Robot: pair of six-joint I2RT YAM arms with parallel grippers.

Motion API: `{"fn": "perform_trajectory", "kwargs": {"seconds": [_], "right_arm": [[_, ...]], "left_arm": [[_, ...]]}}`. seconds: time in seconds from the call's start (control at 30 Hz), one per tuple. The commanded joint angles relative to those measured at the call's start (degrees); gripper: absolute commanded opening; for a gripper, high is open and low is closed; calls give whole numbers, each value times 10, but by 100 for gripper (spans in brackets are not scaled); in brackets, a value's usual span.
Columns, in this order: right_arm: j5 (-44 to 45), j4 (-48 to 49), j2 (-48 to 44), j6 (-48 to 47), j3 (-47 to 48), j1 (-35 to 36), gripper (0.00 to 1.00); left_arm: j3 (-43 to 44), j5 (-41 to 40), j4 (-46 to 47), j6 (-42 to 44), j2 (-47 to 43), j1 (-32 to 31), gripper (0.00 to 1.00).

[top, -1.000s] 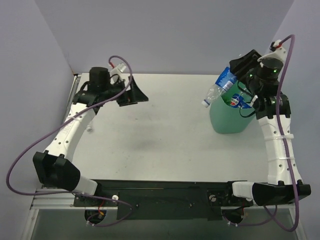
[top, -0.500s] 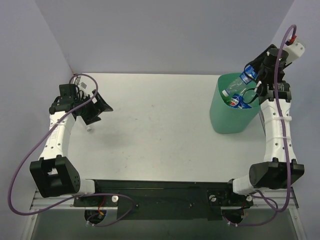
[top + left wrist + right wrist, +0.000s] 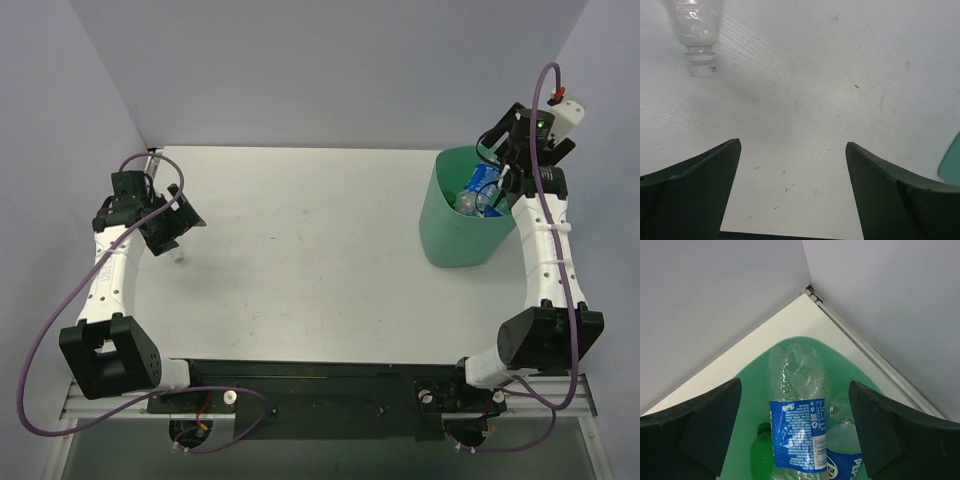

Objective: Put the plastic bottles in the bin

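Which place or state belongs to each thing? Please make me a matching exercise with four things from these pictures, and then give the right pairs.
Things
1. plain clear bottle
2. blue-labelled bottle
3. left pincer
4. bin

Places or states
A. stands at the far right of the table
B. lies on the table, at its left side
C. inside the bin
D. open, holding nothing

Pairs: 1-B, 2-C, 3-D, 4-A
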Motion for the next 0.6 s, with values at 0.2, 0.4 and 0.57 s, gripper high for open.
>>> {"fn": "perform_trajectory", "kwargs": {"seconds": [0.2, 0.4, 0.57], "right_arm": [[-37, -42, -163, 8, -44, 1, 83], [-124, -43, -258, 41, -120, 12, 83], [-168, -48, -293, 60, -162, 25, 83]], "left_arm": [[33, -241, 17, -38, 54, 7, 97], [119, -307, 7, -22, 183, 10, 97], [209, -280, -13, -19, 315, 21, 97]]}}
